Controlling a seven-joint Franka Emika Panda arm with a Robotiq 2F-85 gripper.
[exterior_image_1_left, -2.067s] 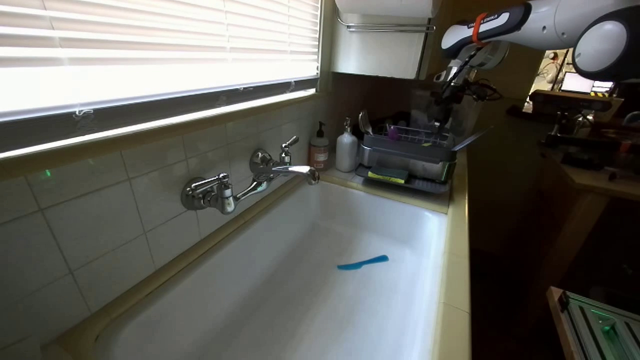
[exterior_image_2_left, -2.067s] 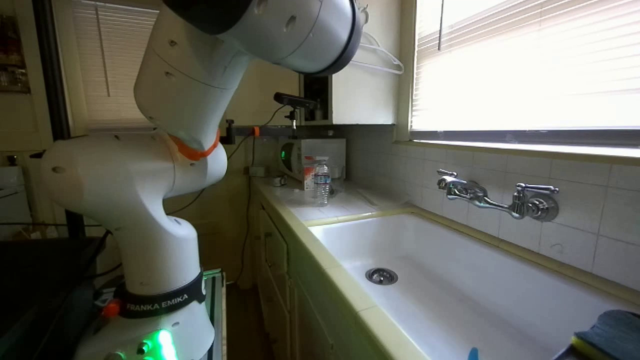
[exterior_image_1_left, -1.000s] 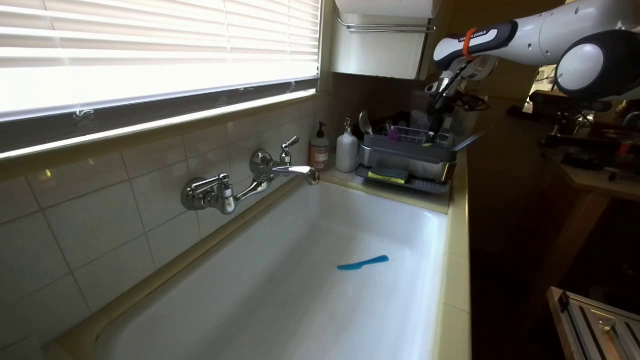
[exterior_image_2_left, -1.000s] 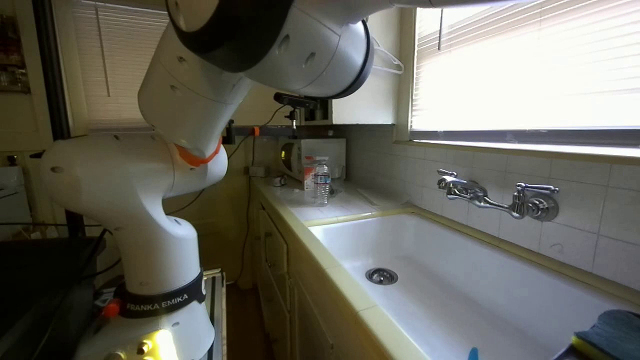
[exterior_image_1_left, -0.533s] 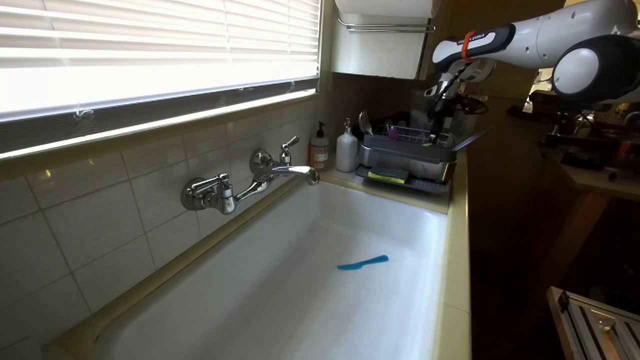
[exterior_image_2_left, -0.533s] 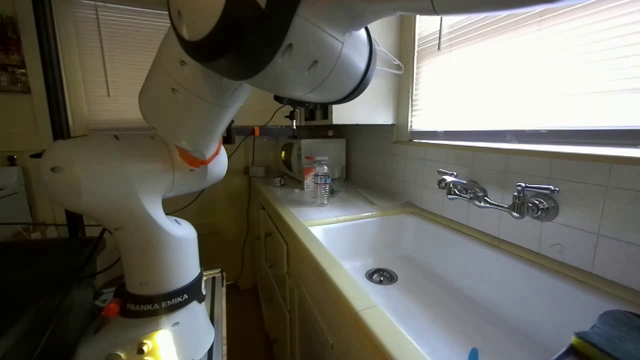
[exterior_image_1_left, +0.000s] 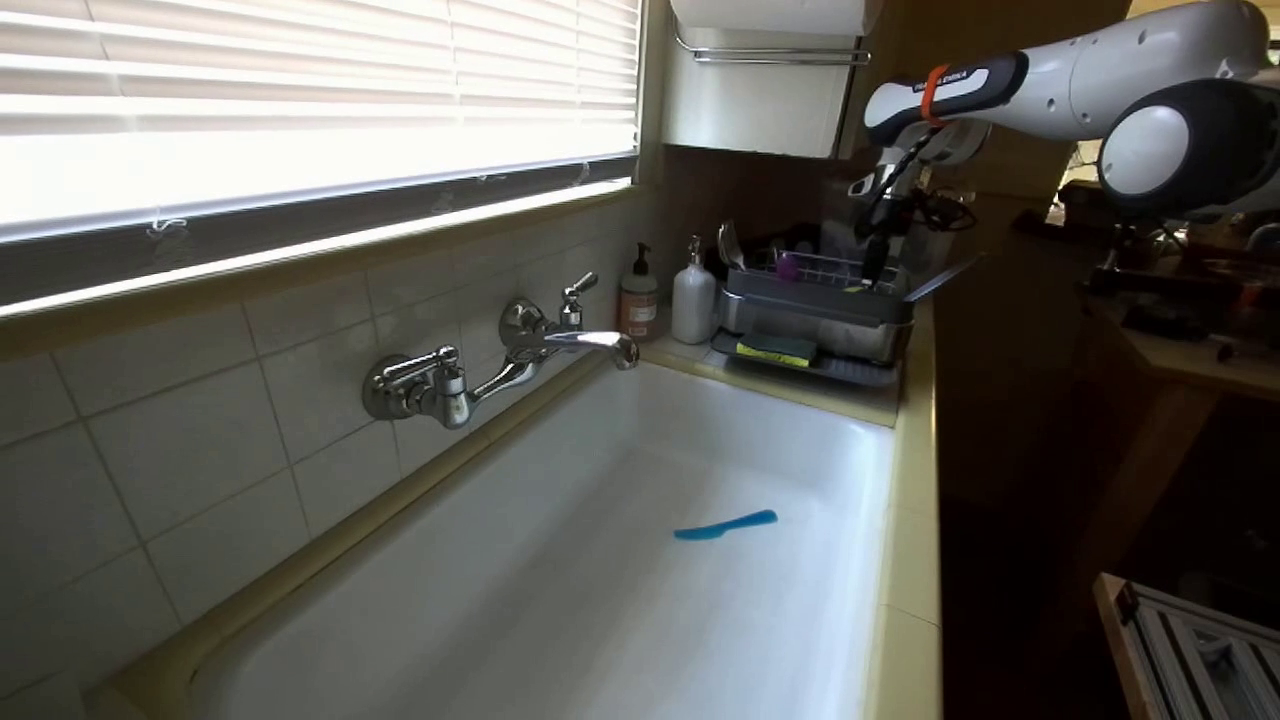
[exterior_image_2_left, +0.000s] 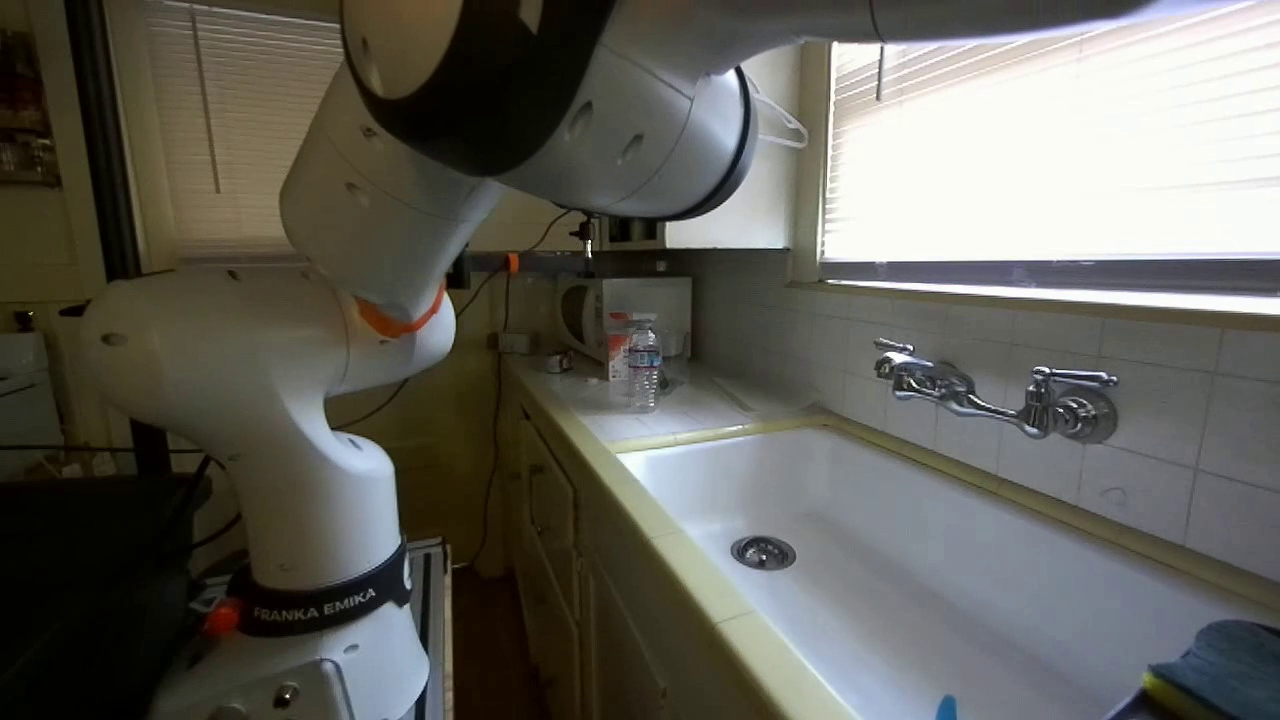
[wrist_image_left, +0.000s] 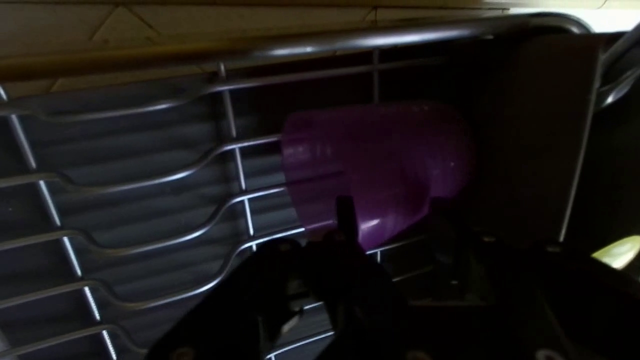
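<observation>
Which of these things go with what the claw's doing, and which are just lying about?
Seems part of the job:
claw
purple cup, right by the claw
dish rack, with the cup in it

Just lying about:
blue knife, in the sink
sponge
white pump bottle
water bottle

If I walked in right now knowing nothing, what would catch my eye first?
Probably the bulky white robot arm, filling much of an exterior view beside the white sink. Next, the bright blue knife lying in that sink. Then the purple cup in the dish rack, dim in the wrist view, with the dark claw right by it; it's too dark to tell whether they touch.
</observation>
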